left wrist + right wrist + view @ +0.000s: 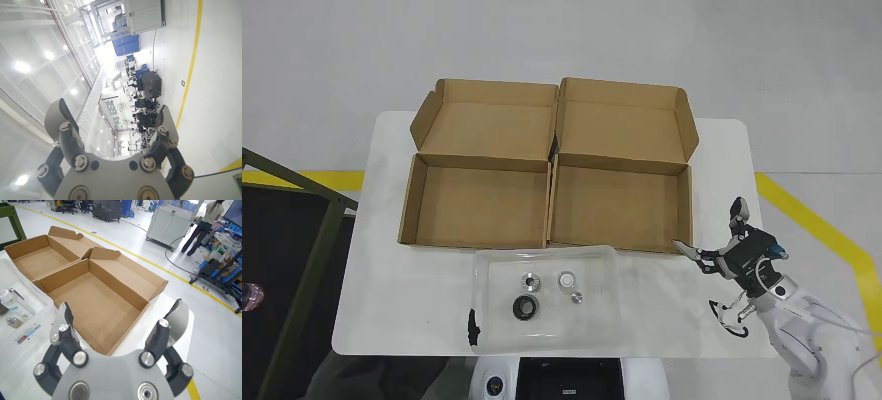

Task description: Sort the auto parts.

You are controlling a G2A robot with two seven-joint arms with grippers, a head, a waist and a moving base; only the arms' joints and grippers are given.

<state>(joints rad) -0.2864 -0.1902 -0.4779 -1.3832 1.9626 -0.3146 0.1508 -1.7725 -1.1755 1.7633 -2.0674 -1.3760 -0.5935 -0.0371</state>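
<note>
**Both grippers empty, every part sitting in the bin**

The auto parts, a black ring (526, 307) and two small silver pieces (567, 281), lie with a clear white-capped bottle in the clear plastic bin (492, 262) at the table's near edge, just in front of the left box (477, 205) and the right box (617, 208), both open and bare inside. The right gripper (121, 308) hangs by the right box's near outer corner, jaws spread wide around nothing. The left gripper (113, 111) is spread and empty too, aimed off at the room. My worry: the silver pieces sit close together, so a wide grab could bump a neighbour or pinch two. Coming in sideways, the right arm could also clip the bin's rim and shove it.
</note>
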